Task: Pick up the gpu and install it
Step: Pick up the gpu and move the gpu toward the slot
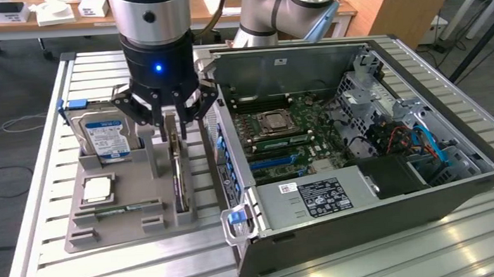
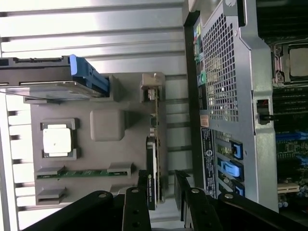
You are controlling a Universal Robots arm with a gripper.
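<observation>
The gpu [image 1: 180,174] is a thin dark card standing on its long edge in a slot of the grey holder [image 1: 83,236], on the side nearest the computer case. My gripper [image 1: 172,120] hangs straight over the card's far end, open, with one finger on each side of it. In the wrist view the gpu [image 2: 153,144] runs up between my fingertips [image 2: 161,185]; one finger [image 2: 143,180] is close against the card and the other stands a little off it.
The holder also carries a silver blue-labelled hard drive [image 1: 105,136], a square processor [image 1: 97,187] and a green memory stick [image 1: 119,209]. The open computer case [image 1: 453,191] lies at the exterior view's right, its motherboard [image 1: 281,137] exposed. All rest on a slatted metal table [image 1: 405,257].
</observation>
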